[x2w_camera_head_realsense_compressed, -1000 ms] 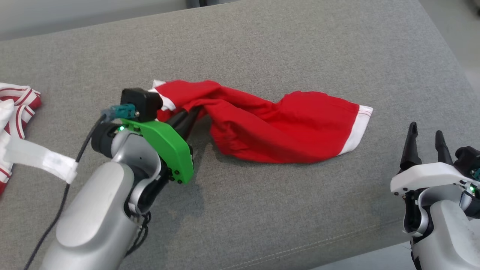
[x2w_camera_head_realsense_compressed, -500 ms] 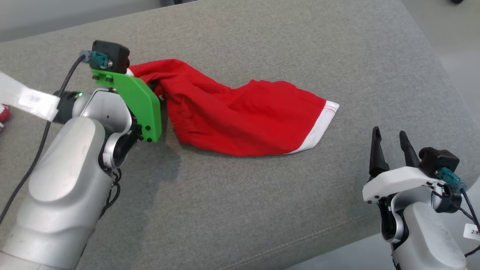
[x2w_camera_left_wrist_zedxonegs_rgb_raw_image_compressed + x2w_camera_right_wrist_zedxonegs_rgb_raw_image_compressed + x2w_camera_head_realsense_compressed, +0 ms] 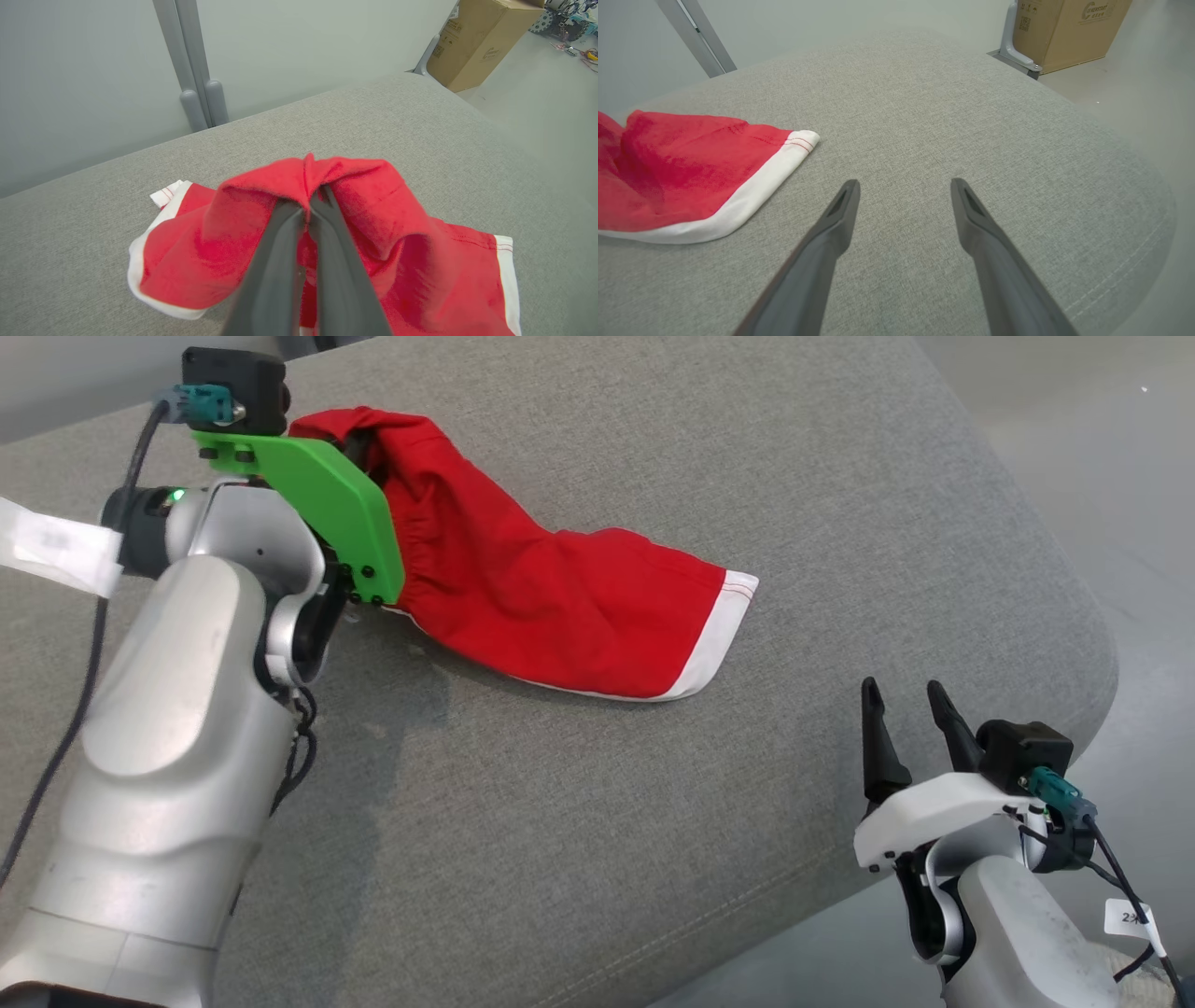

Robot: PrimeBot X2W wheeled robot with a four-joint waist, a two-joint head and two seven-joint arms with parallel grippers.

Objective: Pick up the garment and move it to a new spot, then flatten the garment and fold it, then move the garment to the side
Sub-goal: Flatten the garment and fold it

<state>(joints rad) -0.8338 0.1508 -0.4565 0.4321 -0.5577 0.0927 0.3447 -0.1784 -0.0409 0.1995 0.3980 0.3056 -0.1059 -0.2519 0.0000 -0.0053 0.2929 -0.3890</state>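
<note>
Left claw (image 3: 307, 205), clamped on the red shorts (image 3: 560, 607), has lifted one end off the couch (image 3: 653, 821); a carry has begun. Right claw (image 3: 904, 728) waits, fingers apart.

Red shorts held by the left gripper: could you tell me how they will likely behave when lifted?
Probably floppy: the red shorts drape in folds from the shut left gripper, the far end lying on the grey cushion. Likely light, since a pinch of bunched cloth carries them. They should drag rather than roll.
</note>
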